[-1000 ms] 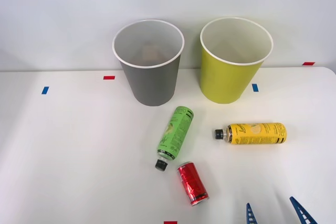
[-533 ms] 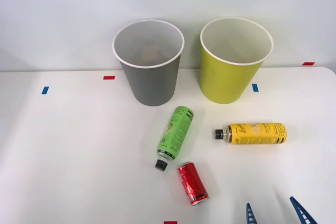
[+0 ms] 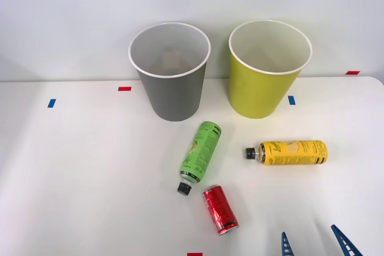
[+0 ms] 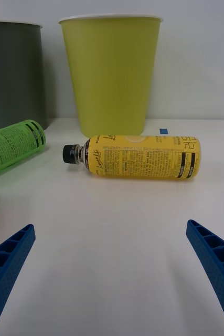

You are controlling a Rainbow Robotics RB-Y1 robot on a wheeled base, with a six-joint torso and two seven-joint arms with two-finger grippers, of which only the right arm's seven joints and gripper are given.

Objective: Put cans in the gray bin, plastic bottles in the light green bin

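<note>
A white counter [image 3: 72, 172] holds two tall bins at its far edge — the gray bin [image 3: 171, 91] on the left, the light green bin [image 3: 263, 85] on the right, standing apart. Nearer lie three things on their sides: a green bottle [image 3: 200, 153] in the middle, a yellow bottle [image 3: 289, 152] to its right with its black cap pointing left, and a red can [image 3: 219, 209] nearest, just beside the green bottle's cap. The left half of the counter is bare. The right pincer [image 3: 315, 243] hangs at the near right edge, fingers spread wide and released — the wrist view shows open counter between the fingers [image 4: 9, 257] and the yellow bottle.
</note>
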